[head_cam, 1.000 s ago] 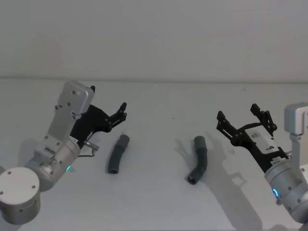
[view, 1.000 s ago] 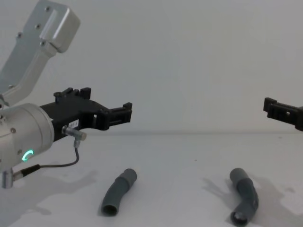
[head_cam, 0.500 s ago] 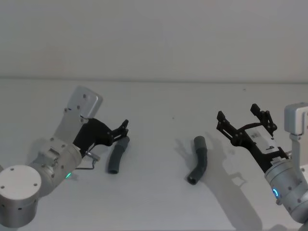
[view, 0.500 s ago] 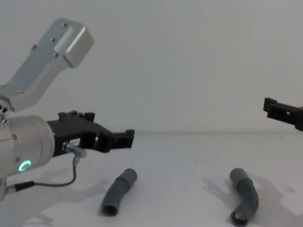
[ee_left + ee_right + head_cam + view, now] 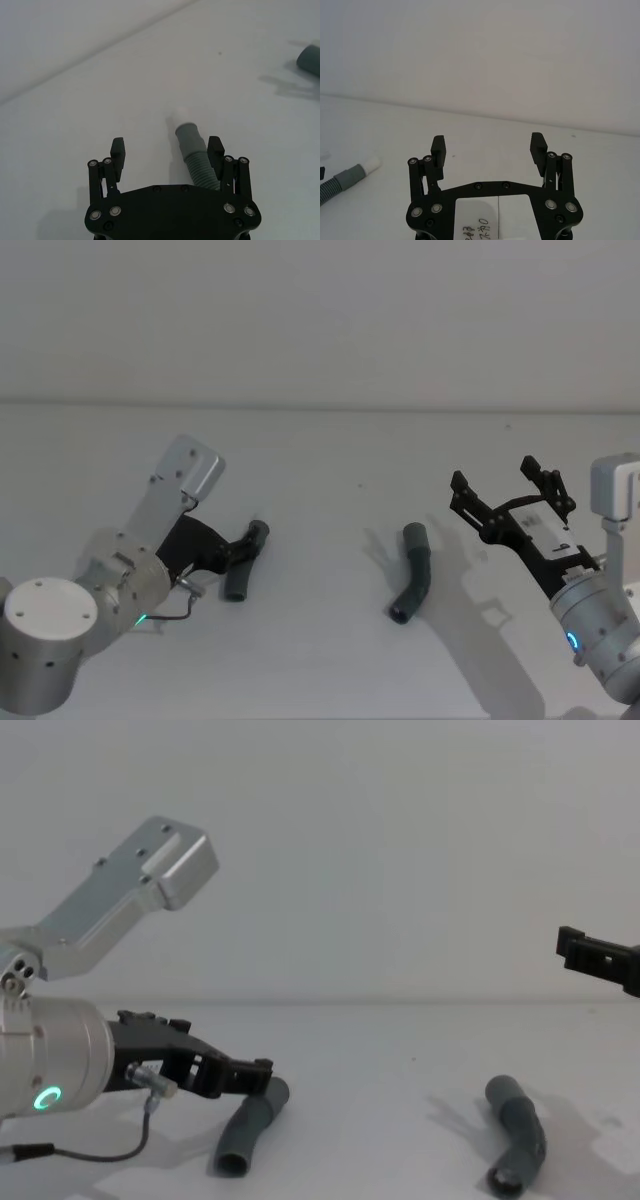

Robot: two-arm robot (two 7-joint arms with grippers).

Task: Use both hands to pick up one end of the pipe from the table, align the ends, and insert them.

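The left gripper (image 5: 246, 544) (image 5: 252, 1072) is low over the white matte surface (image 5: 320, 670), on a silver-grey round arm. Its black plastic fingers (image 5: 118, 150) stand apart and straddle the left pipe piece (image 5: 237, 578) (image 5: 192, 150) (image 5: 248, 1128). In the left wrist view the piece lies between the fingers, close against one of them; whether it touches cannot be told. This piece lies flat on the left part of the surface. Its long axis runs mostly away from the robot, and its far end leans a little to the right. It is a short, dark grey hose with a slight bend, a finely ribbed middle and a smooth round cuff at each end. Beyond the far cuff is only a pale patch of light on the surface. Well apart to the right lies the right pipe piece (image 5: 419, 575) (image 5: 524, 1132), also flat on the surface and free of any gripper. It is bent more sharply, like an elbow bulging to the right. Its far half points away from the robot, and its near half turns toward the robot and to the left, showing a round open mouth (image 5: 399, 614) (image 5: 503, 1181). Farther right, the right gripper (image 5: 494, 474) (image 5: 488, 145) hangs above the surface with its black fingers spread wide and holding nothing. It points away from the robot and leftward.
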